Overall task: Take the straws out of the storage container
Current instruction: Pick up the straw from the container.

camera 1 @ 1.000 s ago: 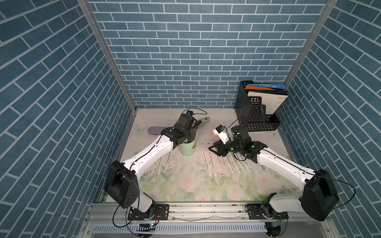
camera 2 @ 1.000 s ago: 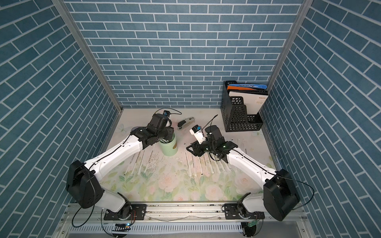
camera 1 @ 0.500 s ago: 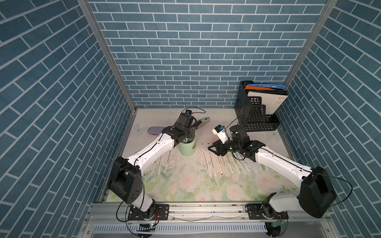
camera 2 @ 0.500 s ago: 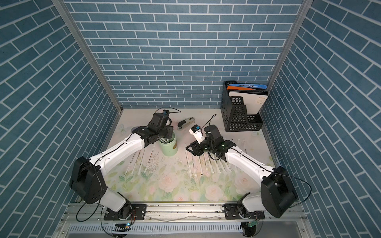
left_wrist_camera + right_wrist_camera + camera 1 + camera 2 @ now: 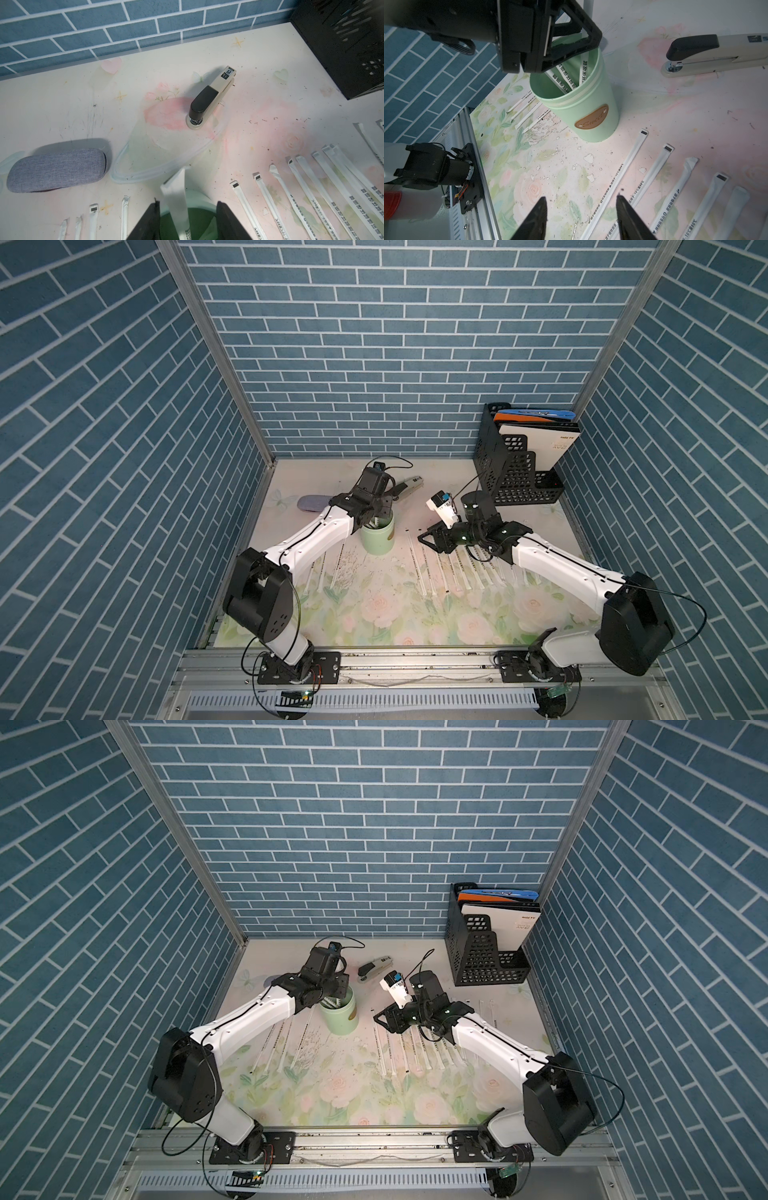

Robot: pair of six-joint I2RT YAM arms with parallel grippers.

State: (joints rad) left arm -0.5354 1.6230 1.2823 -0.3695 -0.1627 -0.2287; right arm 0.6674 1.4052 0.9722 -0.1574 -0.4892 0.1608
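Floral tabletop (image 5: pixel 449 477), blue brick walls (image 5: pixel 395 344) all round
Mint storage container (image 5: pixel 377 539) holds a few straws (image 5: pixel 562 79); left gripper (image 5: pixel 188 203) spread around one, right gripper (image 5: pixel 581 197) spread, empty

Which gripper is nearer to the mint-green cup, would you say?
Left. The left gripper sits at the mouth of the cup; the right gripper hovers apart, above straws on the table.

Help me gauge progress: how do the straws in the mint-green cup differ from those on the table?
The cup straws stand leaning inside the mint-green cup; the table straws lie flat on the table. Only three cup straws show; table straws are many. The left gripper, jaws open, straddles one cup straw; the right gripper hovers open over table straws. Both: white paper wrappers, dark print.
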